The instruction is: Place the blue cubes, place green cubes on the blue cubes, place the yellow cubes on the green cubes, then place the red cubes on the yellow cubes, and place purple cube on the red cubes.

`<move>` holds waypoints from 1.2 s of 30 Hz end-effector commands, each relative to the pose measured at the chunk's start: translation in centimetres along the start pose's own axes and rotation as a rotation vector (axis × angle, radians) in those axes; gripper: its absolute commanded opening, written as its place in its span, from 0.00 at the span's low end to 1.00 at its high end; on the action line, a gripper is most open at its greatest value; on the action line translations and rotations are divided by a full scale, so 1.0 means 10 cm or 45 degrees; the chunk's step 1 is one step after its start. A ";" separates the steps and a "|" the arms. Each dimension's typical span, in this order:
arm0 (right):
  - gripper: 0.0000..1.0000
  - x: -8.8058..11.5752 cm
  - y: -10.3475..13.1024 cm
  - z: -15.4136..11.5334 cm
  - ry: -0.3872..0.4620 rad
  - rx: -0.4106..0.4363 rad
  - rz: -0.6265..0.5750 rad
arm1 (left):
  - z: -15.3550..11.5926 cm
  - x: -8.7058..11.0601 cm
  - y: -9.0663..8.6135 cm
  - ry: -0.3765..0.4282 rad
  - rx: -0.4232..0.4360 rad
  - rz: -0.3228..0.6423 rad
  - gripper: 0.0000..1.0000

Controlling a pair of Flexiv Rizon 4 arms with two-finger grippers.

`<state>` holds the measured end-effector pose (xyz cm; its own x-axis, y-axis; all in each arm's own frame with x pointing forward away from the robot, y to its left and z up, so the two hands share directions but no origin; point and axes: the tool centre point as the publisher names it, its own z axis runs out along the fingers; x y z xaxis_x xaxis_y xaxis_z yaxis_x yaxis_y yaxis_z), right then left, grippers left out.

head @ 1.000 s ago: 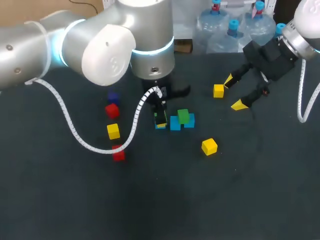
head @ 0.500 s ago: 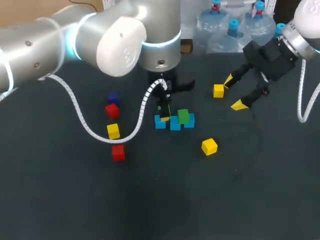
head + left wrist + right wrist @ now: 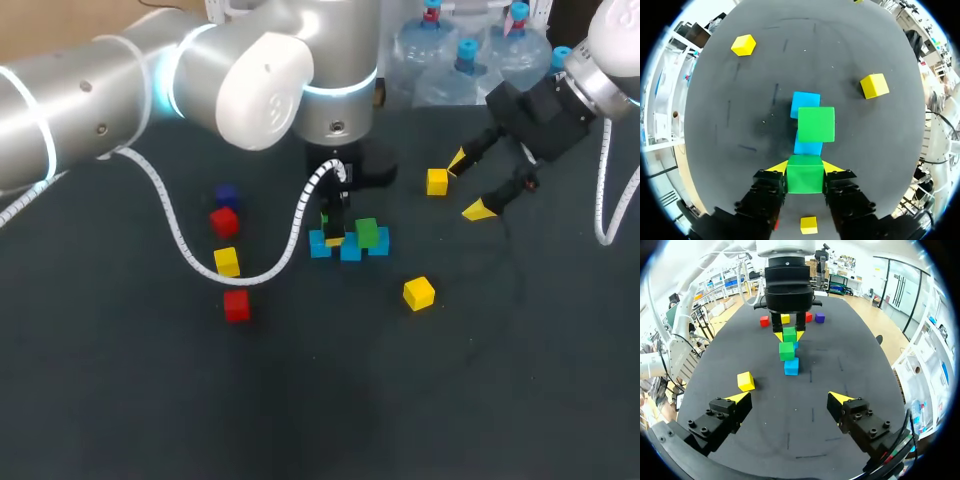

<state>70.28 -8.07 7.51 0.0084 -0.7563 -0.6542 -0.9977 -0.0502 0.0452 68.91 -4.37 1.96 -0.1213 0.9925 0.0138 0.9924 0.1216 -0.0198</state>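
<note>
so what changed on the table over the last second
The left arm swung toward the head view's right. The left gripper, still shut on the small green cube, shifted slightly with it, so the leftmost blue cube now shows more. The right gripper stayed open and still, and the loose cubes did not move.

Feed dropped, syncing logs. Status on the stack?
Left gripper shut on green cube, just above blue cubes. Right gripper open, off to the side. Other green cube already stacked, close beside the drop spot.

Robotics lab: left arm [image 3: 250, 90], right arm [image 3: 605, 60], dark table [image 3: 450, 400].
</note>
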 end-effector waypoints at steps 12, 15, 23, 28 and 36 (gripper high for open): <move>1.00 0.00 0.00 0.00 -0.001 0.000 -0.001 | 0.02 0.00 0.01 0.003 0.003 -0.005 0.00; 1.00 0.00 0.00 0.00 -0.001 0.000 -0.001 | 0.01 -0.02 0.01 0.005 -0.003 0.000 0.00; 1.00 0.00 0.00 0.00 -0.001 0.000 -0.001 | 0.03 -0.02 0.00 0.000 -0.002 -0.001 0.00; 1.00 0.00 0.00 0.00 -0.001 0.000 -0.001 | 0.04 -0.02 0.00 -0.011 0.004 -0.004 0.00; 1.00 0.00 0.00 0.00 -0.001 0.000 -0.001 | 0.05 -0.04 0.00 -0.006 0.003 0.000 0.00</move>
<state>70.28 -8.07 7.52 0.0084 -0.7563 -0.6542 -0.9977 -0.0502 0.0452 68.84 -4.63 1.54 -0.1239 0.9923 0.0075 0.9921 0.1240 -0.0208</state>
